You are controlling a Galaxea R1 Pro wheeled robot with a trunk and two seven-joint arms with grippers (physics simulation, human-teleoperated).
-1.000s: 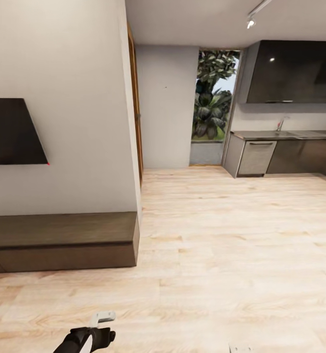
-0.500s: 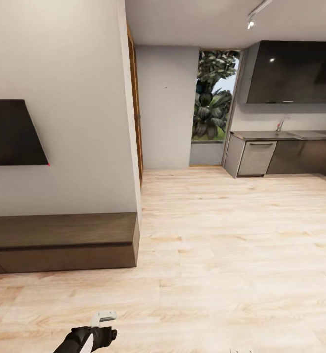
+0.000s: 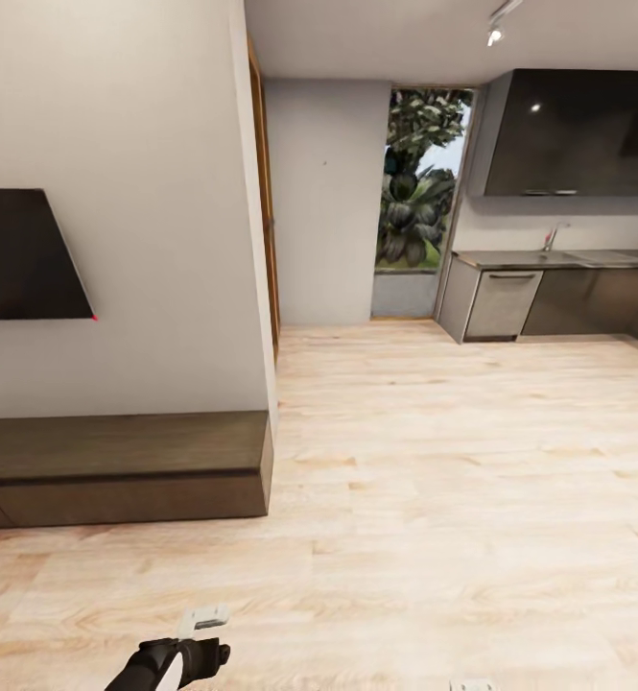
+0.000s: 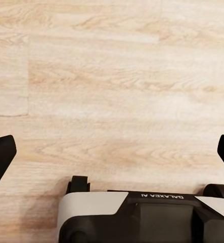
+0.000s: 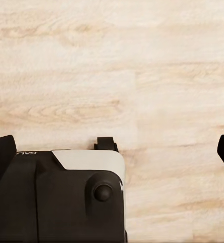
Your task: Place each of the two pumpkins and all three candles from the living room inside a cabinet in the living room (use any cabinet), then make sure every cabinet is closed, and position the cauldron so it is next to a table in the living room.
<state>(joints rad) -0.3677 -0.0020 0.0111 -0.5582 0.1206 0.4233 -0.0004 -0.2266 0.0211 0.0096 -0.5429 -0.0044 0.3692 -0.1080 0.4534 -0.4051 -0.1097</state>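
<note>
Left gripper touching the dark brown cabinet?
Apart. Head view: the left gripper sits over bare wood floor, with a wide band of planks between it and the cabinet.

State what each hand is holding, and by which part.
Nothing. The left hand and right hand are both open, fingers spread wide above bare wood floor.

"GALAXEA AI", upside down, on the black robot base (image 4: 160, 212) in the left wrist view
</note>
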